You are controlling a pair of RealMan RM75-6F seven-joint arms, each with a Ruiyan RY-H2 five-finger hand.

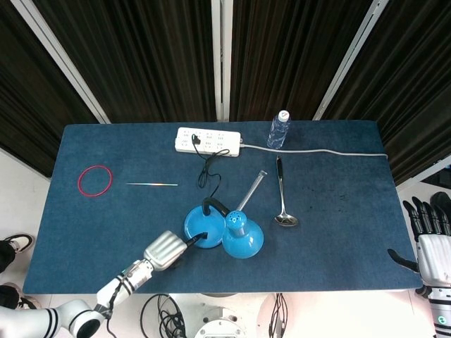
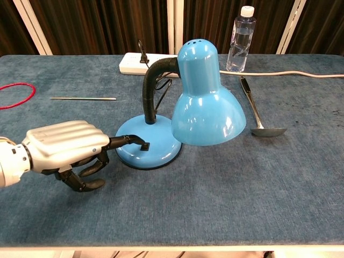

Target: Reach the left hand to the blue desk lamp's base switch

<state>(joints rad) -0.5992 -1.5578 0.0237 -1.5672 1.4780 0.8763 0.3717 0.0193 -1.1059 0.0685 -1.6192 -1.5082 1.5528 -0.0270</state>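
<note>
The blue desk lamp stands near the table's front middle, its round base [image 2: 156, 153] [image 1: 197, 225] left of the drooping shade [image 2: 207, 102] [image 1: 244, 239]. My left hand [image 2: 67, 148] [image 1: 163, 250] lies low at the base's left side. One black finger reaches out onto the base, and its tip [image 2: 141, 141] touches the small black switch on top. The other fingers are curled under the palm and hold nothing. My right hand [image 1: 431, 236] hangs off the table's right end with its fingers apart and nothing in them.
A white power strip [image 1: 208, 139] with the lamp's plug sits at the back, its cable [image 1: 317, 151] running right. A water bottle [image 2: 241, 38] stands beside it. A spoon [image 2: 258, 115] lies right of the lamp. A red ring [image 2: 13, 95] and a thin rod [image 2: 83, 98] lie left.
</note>
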